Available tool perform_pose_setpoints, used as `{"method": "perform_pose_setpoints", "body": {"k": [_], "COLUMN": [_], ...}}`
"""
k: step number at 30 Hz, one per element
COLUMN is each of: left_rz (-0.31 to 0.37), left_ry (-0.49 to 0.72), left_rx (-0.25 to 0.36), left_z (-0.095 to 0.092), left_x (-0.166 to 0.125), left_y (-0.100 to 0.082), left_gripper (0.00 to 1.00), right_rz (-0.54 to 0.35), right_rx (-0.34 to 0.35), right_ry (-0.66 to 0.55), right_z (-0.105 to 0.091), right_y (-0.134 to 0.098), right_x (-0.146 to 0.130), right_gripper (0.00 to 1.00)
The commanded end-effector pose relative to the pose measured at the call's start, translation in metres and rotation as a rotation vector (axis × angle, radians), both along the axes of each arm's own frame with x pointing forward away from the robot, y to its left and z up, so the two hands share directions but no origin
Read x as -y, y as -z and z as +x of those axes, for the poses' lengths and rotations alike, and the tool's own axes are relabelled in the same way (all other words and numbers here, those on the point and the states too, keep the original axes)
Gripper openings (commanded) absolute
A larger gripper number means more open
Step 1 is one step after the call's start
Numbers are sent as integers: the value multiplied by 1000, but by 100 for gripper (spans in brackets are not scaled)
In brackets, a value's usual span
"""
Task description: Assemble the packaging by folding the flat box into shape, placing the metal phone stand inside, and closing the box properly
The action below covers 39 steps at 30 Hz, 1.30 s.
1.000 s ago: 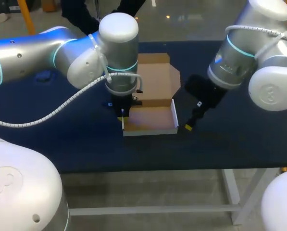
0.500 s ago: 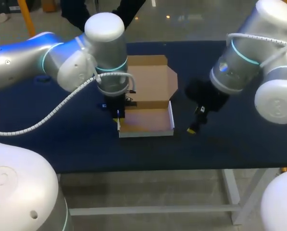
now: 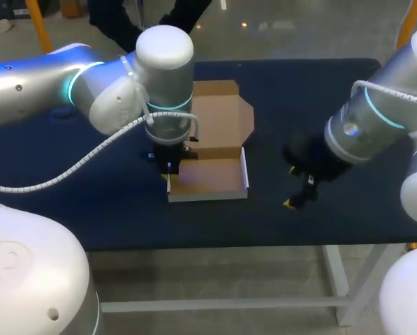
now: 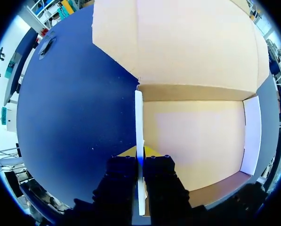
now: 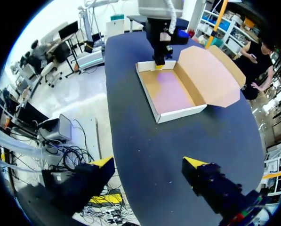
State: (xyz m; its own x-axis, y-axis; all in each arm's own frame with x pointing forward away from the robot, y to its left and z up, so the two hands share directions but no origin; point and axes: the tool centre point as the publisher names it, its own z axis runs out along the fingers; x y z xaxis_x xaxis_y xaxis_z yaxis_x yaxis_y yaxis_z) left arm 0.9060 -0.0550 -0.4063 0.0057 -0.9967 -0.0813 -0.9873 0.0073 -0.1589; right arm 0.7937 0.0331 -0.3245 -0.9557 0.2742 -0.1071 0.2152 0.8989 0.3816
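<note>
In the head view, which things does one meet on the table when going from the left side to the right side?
Left gripper with yellow tips → open brown cardboard box, which it pinches at the left side → right gripper with yellow tips, open, apart from the box.

The head camera sits high behind the robot and looks down on the dark table from a fair way off. The left wrist camera looks steeply down along the left gripper, so close that the box fills most of its view. The right wrist camera, behind the right gripper, stands further back and faces across the table at that same box. All three views share the box.
</note>
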Motion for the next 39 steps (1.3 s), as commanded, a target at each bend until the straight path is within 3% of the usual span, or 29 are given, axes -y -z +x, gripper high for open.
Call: {"method": "perform_pose_setpoints", "body": {"k": [1,15,18,27,39], "left_rz": [105,281,291,135,-27], "left_ry": [1,-31,-34,-37,-35], "left_rx": [14,80,86,64,90], "left_z": [0,6,7,5,7], "left_x": [7,-1,-2,-3,-1], "left_y": [6,11,11,9,3], "left_gripper": [0,0,0,0,0], "right_rz": [8,9,11,9,2], "right_rx": [32,30,29,24,18], "right_ry": [0,-7,-8,-6,-9], "right_z": [-6,-7,-6,-5,-2], "right_y": [1,3,3,3,1], "right_x": [2,1,1,0,-3], "right_gripper": [100,100,100,100,100]}}
